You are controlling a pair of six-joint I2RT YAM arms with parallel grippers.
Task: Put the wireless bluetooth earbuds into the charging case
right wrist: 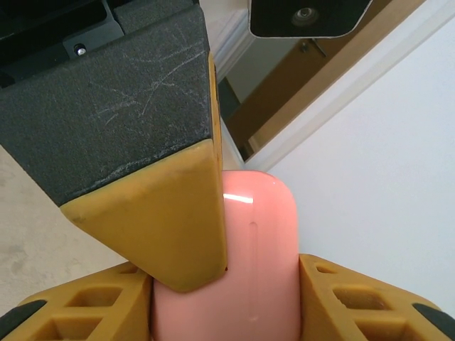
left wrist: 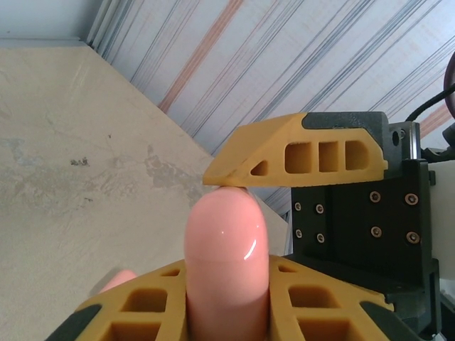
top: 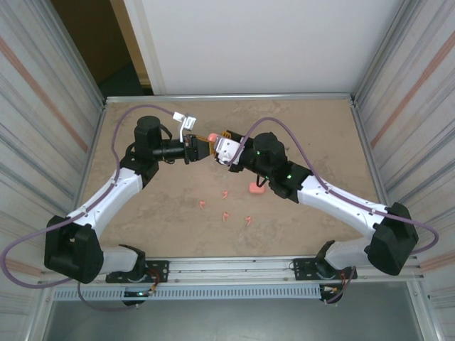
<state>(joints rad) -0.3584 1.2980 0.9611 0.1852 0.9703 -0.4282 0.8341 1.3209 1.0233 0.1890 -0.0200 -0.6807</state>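
L hand [left wrist: 226, 234] pinches tight on the pink charging case [top: 212, 136] as R hand lets go, mid-air over counter [top: 320, 142] (earbuds [top: 225, 215] lie loose nearby).

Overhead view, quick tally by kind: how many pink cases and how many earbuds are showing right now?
Pink cases: 2, held case and loose case
Pink earbuds: 4
Total: 6
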